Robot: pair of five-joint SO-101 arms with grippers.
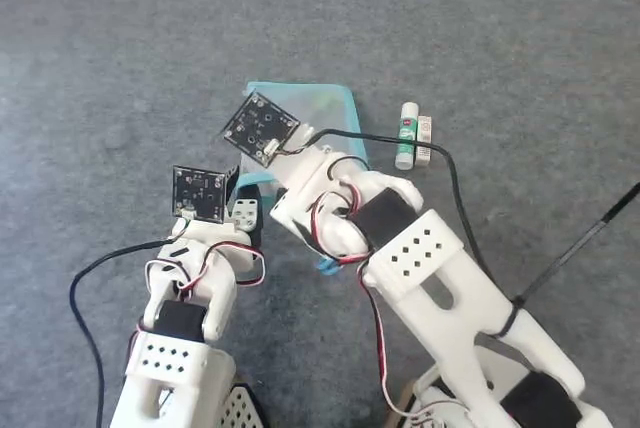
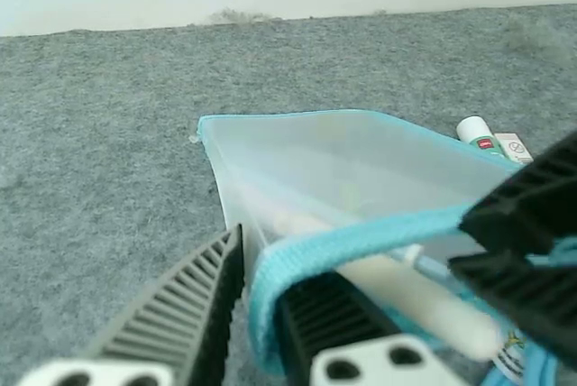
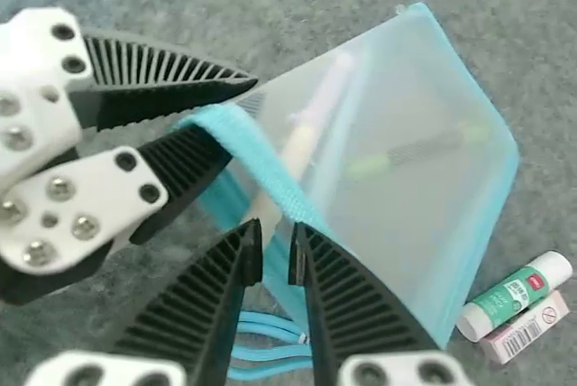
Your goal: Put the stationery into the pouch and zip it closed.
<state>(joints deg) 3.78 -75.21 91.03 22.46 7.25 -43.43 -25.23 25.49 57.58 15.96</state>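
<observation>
Pinching pouch [image 3: 406, 151] rim: left fingers [image 2: 194, 305], right fingers [image 3: 347, 305] both clamped; glue stick [image 3: 514, 296] beside pouch.

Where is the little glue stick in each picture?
High view: glue stick just right of the pouch, beside a small box.
Left wrist view: glue stick peeking out behind the pouch's far edge.
Right wrist view: glue stick by the pouch's corner.
Shared landmark: the small box lying alongside it.
</observation>
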